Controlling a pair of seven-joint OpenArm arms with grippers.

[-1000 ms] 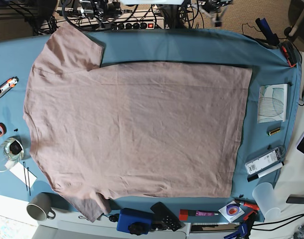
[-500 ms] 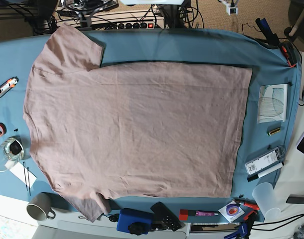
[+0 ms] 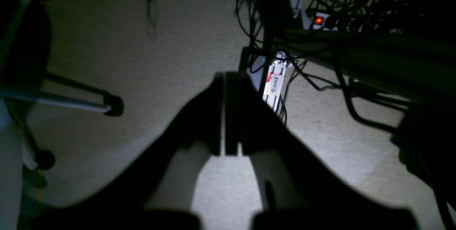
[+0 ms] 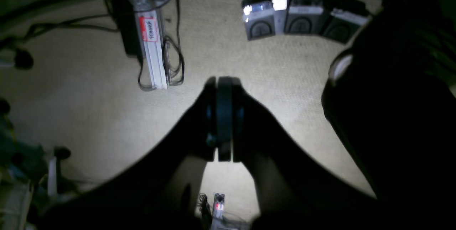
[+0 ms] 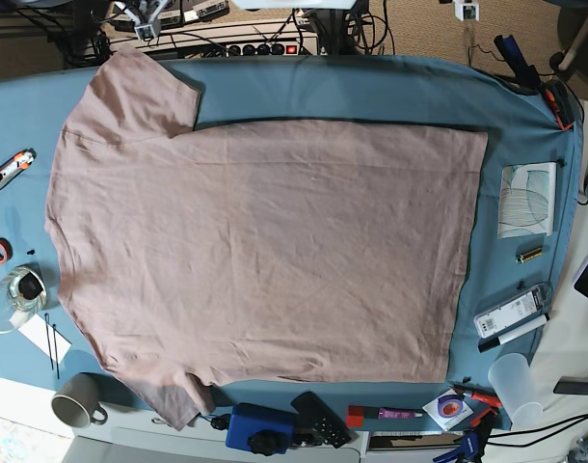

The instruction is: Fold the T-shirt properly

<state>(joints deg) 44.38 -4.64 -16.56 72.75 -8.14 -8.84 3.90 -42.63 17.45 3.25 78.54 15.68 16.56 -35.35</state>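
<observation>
Base view: the T-shirt [image 5: 260,256] lies spread flat and unfolded on the blue-teal table cloth [image 5: 371,92], collar end toward the left edge, hem toward the right, both sleeves out. Compared with the frames a second and half a second earlier, the garment has not shifted; only the arm hardware along the top edge has drawn further back, so that just small parts of it now show there. Wrist views: the left gripper [image 3: 224,116] and the right gripper [image 4: 223,118] each have their jaws pressed together on nothing, and both hang over carpeted floor [image 4: 89,91] with cables and a power strip [image 3: 320,21], well apart from the shirt. Judged from this layout, no fold has yet been made; both arms must first return over the table.
</observation>
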